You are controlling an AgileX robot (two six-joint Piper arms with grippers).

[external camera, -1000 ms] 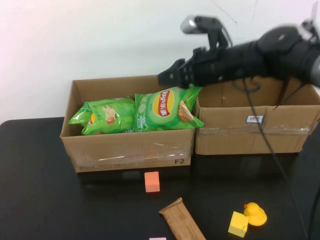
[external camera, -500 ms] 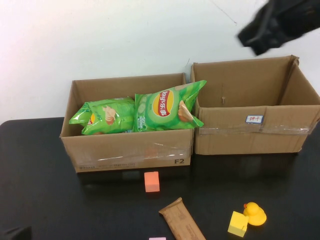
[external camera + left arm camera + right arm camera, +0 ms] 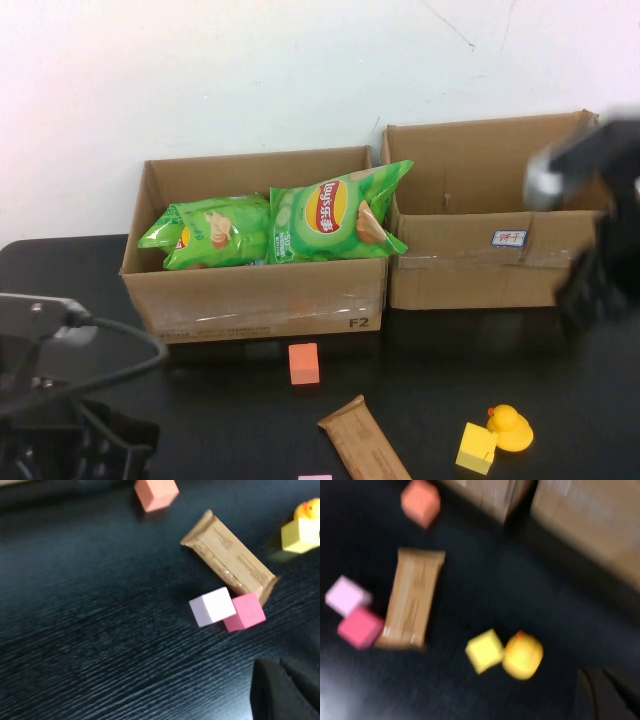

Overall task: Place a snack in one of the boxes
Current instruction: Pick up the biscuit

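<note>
High view: two chip bags lie in the left box, far from the closed, empty right gripper.

Wrist views: left gripper closed, empty. The snack bar looks light and crinkly; grip it across its middle.

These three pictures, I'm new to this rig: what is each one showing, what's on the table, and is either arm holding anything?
It is a two-armed robot. The high view looks down from its own side; the other two pictures come from wrist cameras.

The left gripper hovers high over the near left of the black table; the right gripper hangs near the right box. Both have jaws shut, and neither holds anything.

Two green chip bags sit in the left box. On the table: a brown snack bar, orange block, yellow block, rubber duck, and pink blocks.
</note>
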